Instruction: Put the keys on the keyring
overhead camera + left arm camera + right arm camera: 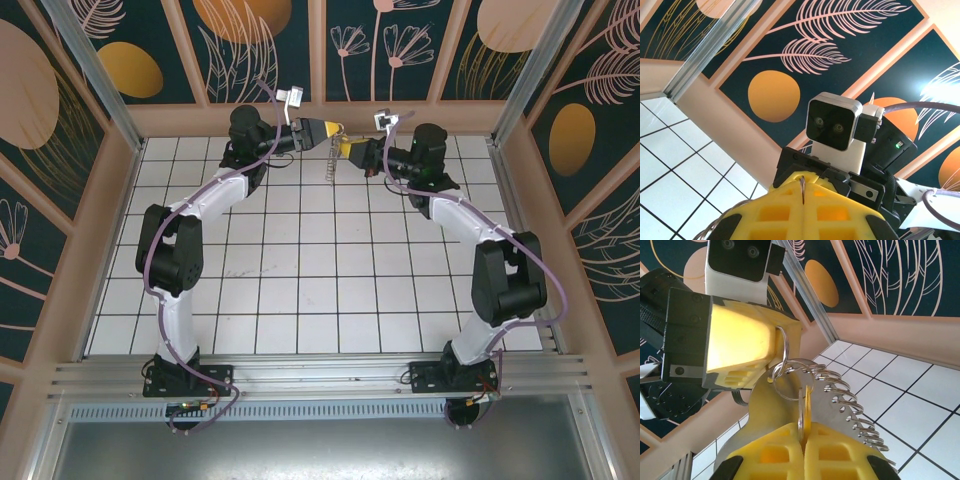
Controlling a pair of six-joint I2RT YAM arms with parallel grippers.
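Observation:
Both arms meet above the far edge of the table. My left gripper (333, 131) (802, 192) is shut on a thin silver split ring (802, 184). That ring belongs to the keyring (840, 405) (330, 166), a grey metal plate with a row of wire rings along one edge, which hangs below the two grippers. In the right wrist view the left gripper (781, 340) grips the ring from the upper left. My right gripper (348, 150) (803, 432) is shut on the gold key (807, 412), held edge-on beside a silver ring, right against the keyring's rings.
The back wall's tan sill (320, 118) runs just behind the grippers, with an aluminium post (805, 295) in the corner. White tiled floor (320, 270) spreads below and in front of the arms. The right arm's wrist camera (834, 129) faces my left gripper closely.

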